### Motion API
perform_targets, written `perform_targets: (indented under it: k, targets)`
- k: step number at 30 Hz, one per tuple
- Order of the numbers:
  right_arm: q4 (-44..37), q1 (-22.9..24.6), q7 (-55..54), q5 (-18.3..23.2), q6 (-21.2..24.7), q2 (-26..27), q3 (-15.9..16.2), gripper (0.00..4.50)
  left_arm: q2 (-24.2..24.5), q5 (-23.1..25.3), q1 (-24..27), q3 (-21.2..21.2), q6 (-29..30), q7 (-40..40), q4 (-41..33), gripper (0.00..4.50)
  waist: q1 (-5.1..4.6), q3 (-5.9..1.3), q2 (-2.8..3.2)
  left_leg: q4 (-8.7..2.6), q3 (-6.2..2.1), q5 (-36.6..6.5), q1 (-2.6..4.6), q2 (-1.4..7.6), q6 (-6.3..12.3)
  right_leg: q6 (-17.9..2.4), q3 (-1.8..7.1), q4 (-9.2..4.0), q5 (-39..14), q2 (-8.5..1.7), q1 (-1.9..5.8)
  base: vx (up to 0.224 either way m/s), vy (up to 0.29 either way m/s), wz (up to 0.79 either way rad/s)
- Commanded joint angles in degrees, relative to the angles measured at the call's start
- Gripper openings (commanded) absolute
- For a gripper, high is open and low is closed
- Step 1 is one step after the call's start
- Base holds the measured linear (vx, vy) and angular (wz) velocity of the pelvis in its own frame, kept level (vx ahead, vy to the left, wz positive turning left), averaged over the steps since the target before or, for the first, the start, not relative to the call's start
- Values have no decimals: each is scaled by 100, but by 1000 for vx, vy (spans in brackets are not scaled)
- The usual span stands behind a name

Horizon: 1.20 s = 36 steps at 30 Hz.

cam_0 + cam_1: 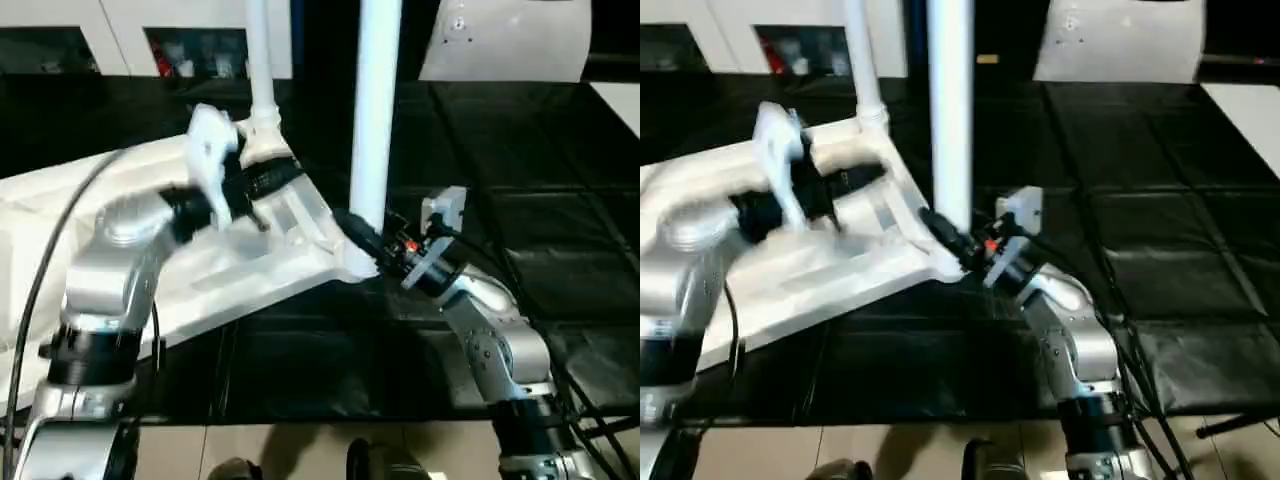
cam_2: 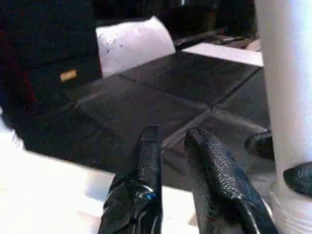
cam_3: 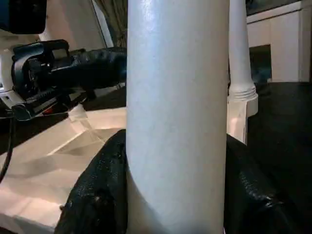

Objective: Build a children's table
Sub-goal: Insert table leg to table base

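1. Black mat-covered work table beneath everything, laid in square panels.
2. White plastic rectangular table top (image 1: 250,260) lying upside down on the mats, ribbed underside up, its near corner lying flat.
3. White cabinet with dark glass-fronted compartments (image 1: 130,40) standing at the far edge, behind the table top.
4. Long round tapered white leg (image 1: 375,110) standing upright in the near corner socket; second white leg (image 1: 260,70) upright in the farther corner socket.
5. Right gripper (image 1: 362,238) clamped around the base of the near leg, just above the socket; black fingers (image 3: 97,195) pressed against both sides of the leg in the right wrist view.
6. Left gripper (image 2: 170,170) hovering over the ribbed underside between the two legs, fingers slightly parted, holding nothing.
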Motion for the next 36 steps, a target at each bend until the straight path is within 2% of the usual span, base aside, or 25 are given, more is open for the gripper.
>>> perform_targets:
  k: [1, 3, 4, 5, 6, 7, 8, 9, 10, 11, 13, 15, 17, 19, 20, 25, 28, 30, 31, 32, 35, 36]
  targets:
    - [-118, 4, 26, -20, 13, -24, 5, 191, 0, 44, -11, 25, 59, 26, 13, 97, 53, -451, 26, -302, -2, 311, -55, 184, 629, -1522, 296, -263, 29, -399, 511, 0, 0, 0]
    - [-173, 19, 19, -54, 34, -40, 55, 191, -41, 278, -198, 4, 114, 303, 198, 97, 58, -460, 24, -292, -3, 392, -51, 188, 681, -1558, 291, -245, 175, -393, 507, 0, 0, 0]
    - [-155, 1, -65, -218, 21, -43, 161, 191, -407, 358, -736, -118, 169, 591, 420, 97, 51, -487, 33, -271, 4, 446, -50, 172, 718, -1567, 285, -252, 218, -377, 518, 0, 0, 0]
    - [-99, -40, -187, -464, 9, -82, 286, 191, -911, 231, -1403, -354, 199, 676, 437, 97, 157, -522, 62, -223, -9, 700, 10, 203, 790, -1762, 282, -189, 613, -407, 472, 0, 0, 0]
    - [-77, -53, -227, -538, 3, -106, 307, 191, -1030, 80, -1518, -448, 321, 587, 272, 97, 157, -522, 62, -223, -9, 700, 10, 203, 790, -1762, 282, -189, 613, -407, 472, 0, 0, 0]
    - [-66, -60, -241, -563, 1, -123, 306, 191, -1051, -7, -1523, -494, 404, 511, 151, 97, 227, -519, 46, -210, -12, 722, -4, 214, 812, -1846, 276, -183, 671, -429, 469, 0, 0, 0]
    - [-66, -66, -254, -570, 13, -134, 301, 191, -1070, -79, -1532, -566, 474, 457, 32, 97, 249, -496, 4, -226, -16, 555, -75, 205, 819, -1869, 280, -185, 520, -469, 522, 0, 0, 0]
    - [-66, -66, -254, -570, 13, -134, 301, 191, -1070, -79, -1532, -566, 474, 457, 32, 97, 244, -485, -26, -245, -35, 441, -113, 204, 777, -1805, 264, -197, 302, -472, 558, 0, 0, 0]
    - [-80, -72, -275, -574, 30, -155, 308, 191, -1120, -167, -1555, -702, 659, 409, -104, 97, 262, -475, -38, -239, -15, 289, -108, 183, 715, -1686, 281, -241, -51, -486, 570, 0, 0, 0]
    - [-91, -73, -284, -579, 34, -168, 320, 191, -1134, -160, -1565, -770, 719, 412, -133, 97, 232, -475, -36, -235, -7, 202, -111, 148, 633, -1495, 285, -279, -379, -446, 572, 0, 0, 0]
    - [-114, -102, -311, -597, 55, -165, 345, 191, -1166, -60, -1548, -1005, 698, 316, -209, 97, 202, -480, -24, -236, -9, 119, -110, 136, 601, -1357, 279, -318, -605, -424, 565, 0, 0, 0]
    - [-123, -107, -317, -605, 69, -156, 345, 191, -1192, -71, -1538, -1044, 703, 269, -247, 97, 201, -487, -16, -236, -3, 53, -97, 137, 560, -1286, 276, -340, -758, -412, 547, 0, 0, 0]
    - [-111, -116, -349, -639, 74, -153, 341, 191, -1216, -213, -1494, -1094, 703, 2, -419, 97, 205, -486, -20, -242, 1, 45, -90, 148, 549, -1274, 271, -348, -783, -405, 528, 0, 0, 0]
    - [-74, -138, -381, -676, 62, -155, 332, 191, -1130, -405, -1401, -1200, 760, -255, -658, 97, 197, -492, -21, -245, -18, 104, -122, 153, 526, -1284, 261, -316, -680, -413, 552, 0, 0, 0]
    - [-66, -146, -391, -680, 61, -158, 328, 191, -1103, -399, -1383, -1217, 751, -241, -681, 97, 201, -497, -11, -246, -20, 103, -103, 160, 521, -1291, 258, -310, -657, -409, 541, 0, 0, 0]
    - [-24, -213, -520, -673, 89, -210, 238, 191, -973, -266, -1250, -920, 488, 113, -584, 97, 200, -518, 3, -226, -21, 296, -100, 160, 609, -1399, 255, -262, -188, -391, 537, 0, 0, 0]
    - [-16, -217, -588, -645, 106, -192, 158, 191, -910, -225, -1153, -764, 458, 141, -574, 97, 201, -517, 0, -224, -21, 322, -107, 154, 640, -1409, 255, -257, -146, -398, 542, 0, 0, 0]
    - [-6, -233, -702, -606, 151, -183, 44, 191, -728, 0, -1036, -609, 356, 400, -400, 114, 201, -517, 3, -223, -24, 291, -108, 153, 628, -1399, 253, -258, -192, -399, 547, 0, 0, 0]
    - [-3, -239, -789, -605, 185, -187, -17, 191, -601, 115, -958, -543, 308, 517, -305, 114, 177, -508, 24, -225, -23, 244, -105, 140, 582, -1309, 248, -271, -287, -379, 544, 0, 0, 0]
    - [-6, -241, -850, -597, 222, -200, -70, 191, -453, 211, -852, -507, 276, 577, -234, 124, 163, -505, 17, -227, -21, 235, -109, 134, 562, -1279, 250, -277, -313, -373, 547, 0, 0, 0]
    - [-2, -249, -1021, -642, 286, -244, -167, 191, -113, 338, -515, -562, 270, 462, -261, 146, 149, -506, 43, -240, -22, 198, -82, 139, 457, -1226, 250, -276, -415, -364, 529, 0, 0, 0]
    - [1, -246, -1068, -658, 319, -271, -195, 191, -33, 332, -328, -580, 367, 420, -334, 158, 157, -507, 51, -243, -21, 212, -69, 156, 446, -1267, 254, -259, -357, -372, 514, 0, 0, 0]
